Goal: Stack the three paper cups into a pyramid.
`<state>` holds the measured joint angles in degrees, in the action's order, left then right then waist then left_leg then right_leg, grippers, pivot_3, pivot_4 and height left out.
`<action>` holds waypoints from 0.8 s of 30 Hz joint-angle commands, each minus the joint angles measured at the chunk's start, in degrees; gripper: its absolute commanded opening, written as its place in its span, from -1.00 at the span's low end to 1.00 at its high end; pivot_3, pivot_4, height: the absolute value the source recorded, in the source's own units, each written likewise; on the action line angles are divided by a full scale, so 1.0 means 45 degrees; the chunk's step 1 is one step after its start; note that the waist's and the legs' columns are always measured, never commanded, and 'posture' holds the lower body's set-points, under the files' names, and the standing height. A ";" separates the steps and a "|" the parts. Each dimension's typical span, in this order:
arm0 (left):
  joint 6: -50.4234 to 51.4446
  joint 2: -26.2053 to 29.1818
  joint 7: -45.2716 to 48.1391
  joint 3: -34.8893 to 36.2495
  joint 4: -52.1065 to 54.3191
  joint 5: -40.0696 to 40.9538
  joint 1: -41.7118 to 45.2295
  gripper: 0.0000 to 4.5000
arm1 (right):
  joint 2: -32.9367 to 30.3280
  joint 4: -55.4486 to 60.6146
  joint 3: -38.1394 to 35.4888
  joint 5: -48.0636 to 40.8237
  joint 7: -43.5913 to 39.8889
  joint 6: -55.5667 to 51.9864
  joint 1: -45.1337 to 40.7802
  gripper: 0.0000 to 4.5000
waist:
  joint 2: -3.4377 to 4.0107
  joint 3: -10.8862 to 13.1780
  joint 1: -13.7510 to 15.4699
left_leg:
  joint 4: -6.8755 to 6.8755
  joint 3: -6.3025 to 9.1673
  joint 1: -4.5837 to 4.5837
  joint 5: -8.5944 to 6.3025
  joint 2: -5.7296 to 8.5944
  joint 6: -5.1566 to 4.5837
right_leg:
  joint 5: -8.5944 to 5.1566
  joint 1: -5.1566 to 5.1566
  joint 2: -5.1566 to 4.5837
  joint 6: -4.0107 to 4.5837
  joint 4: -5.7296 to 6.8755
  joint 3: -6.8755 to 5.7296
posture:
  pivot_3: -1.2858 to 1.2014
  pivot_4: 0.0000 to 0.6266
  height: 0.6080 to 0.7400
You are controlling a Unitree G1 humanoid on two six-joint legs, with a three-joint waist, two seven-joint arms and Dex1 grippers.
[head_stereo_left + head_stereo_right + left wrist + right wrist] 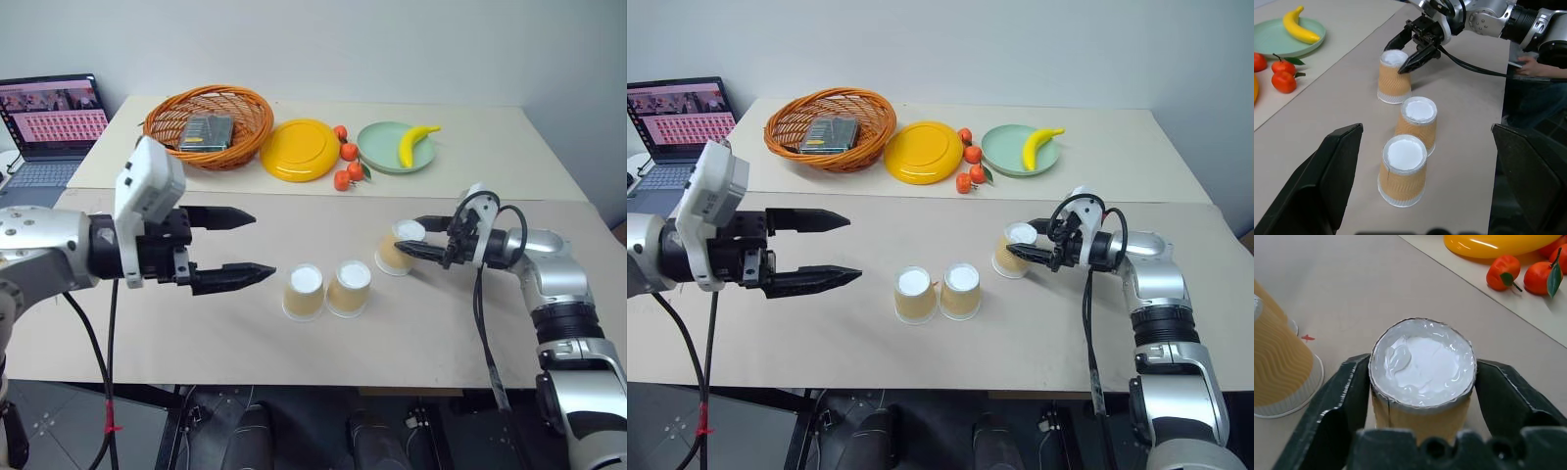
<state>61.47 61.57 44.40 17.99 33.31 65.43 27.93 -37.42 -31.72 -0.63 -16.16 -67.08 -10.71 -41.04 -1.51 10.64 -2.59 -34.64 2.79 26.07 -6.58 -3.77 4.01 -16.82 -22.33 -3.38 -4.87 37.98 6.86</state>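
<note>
Three tan ribbed paper cups stand upside down on the beige table [196, 333], white bottoms up. Two of them [304, 291] [350, 287] stand side by side at the table's middle. The third cup [395, 257] stands a little further back on their right. My right gripper [407, 235] is shut on it, with one finger [1342, 396] pressed to each side just below the white top [1422, 360]. My left gripper [265, 243] hovers open to the left of the pair, above the table, with nothing between its fingers [1327, 181]. No cup rests on another.
At the back stand a wicker basket [257, 132] holding a dark box, a yellow plate [299, 149], several small oranges [348, 166] and a green plate [377, 147] with a banana [416, 142]. A laptop [54, 127] sits far left. A person's hand [1528, 63] shows beyond my right arm.
</note>
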 commanded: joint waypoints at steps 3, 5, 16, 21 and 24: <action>-0.0263 0.0269 -0.0097 0.0469 0.0168 0.0093 -0.0036 1.00 | 0.0006 0.0228 -0.0150 0.0116 -0.0057 0.0315 -0.0463 0.19 | 0.0001 0.0000 -0.0009 | -0.0001 0.0000 0.0000 0.0000 0.0001 0.0000 | 0.0000 0.0000 0.0000 0.0000 0.0000 0.0001 | 0.03 -0.52 0.88; -0.0327 0.0249 -0.0063 0.0437 0.0146 0.0042 -0.0109 1.00 | -0.0059 0.0416 -0.0208 0.0055 -0.0091 0.0136 -0.0560 0.19 | 0.0002 0.0001 -0.0008 | 0.0001 -0.0001 0.0000 0.0000 0.0001 0.0000 | 0.0000 -0.0001 0.0000 0.0000 0.0000 0.0001 | 0.03 -0.52 0.88; -0.1164 -0.0552 0.0215 -0.0289 0.0161 -0.0362 -0.0718 1.00 | -0.1376 0.5250 0.0777 -0.0830 -0.2206 -0.3288 -0.2271 0.19 | 0.0060 0.0045 -0.0009 | 0.0010 -0.0006 0.0000 0.0000 -0.0004 0.0001 | -0.0003 -0.0011 0.0002 0.0004 -0.0001 0.0004 | 0.03 -0.52 0.88; -0.1466 -0.0801 0.0399 -0.0692 0.0042 -0.0726 -0.0693 1.00 | -0.1504 0.5823 0.1325 -0.0869 -0.2975 -0.3745 -0.3214 0.19 | 0.0054 0.0049 0.0039 | 0.0007 -0.0004 0.0003 0.0000 -0.0003 0.0001 | -0.0003 -0.0012 0.0001 0.0005 0.0001 0.0001 | 0.03 -0.52 0.88; -0.1653 -0.0903 0.0593 -0.0942 -0.0130 -0.0952 -0.0713 1.00 | -0.1168 0.6038 0.1781 -0.1031 -0.3389 -0.4024 -0.3760 0.19 | 0.0050 0.0052 0.0027 | 0.0007 -0.0004 0.0004 0.0000 -0.0003 0.0001 | -0.0003 -0.0012 0.0000 0.0005 -0.0002 -0.0001 | 0.03 -0.52 0.88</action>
<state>55.59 57.79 46.20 13.92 32.76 61.96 24.49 -42.78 -7.09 7.51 -19.33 -81.09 -28.21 -55.79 -1.28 10.87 -2.47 -34.61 2.75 26.08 -6.59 -3.77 4.01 -16.83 -22.40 -3.38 -4.84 37.97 6.88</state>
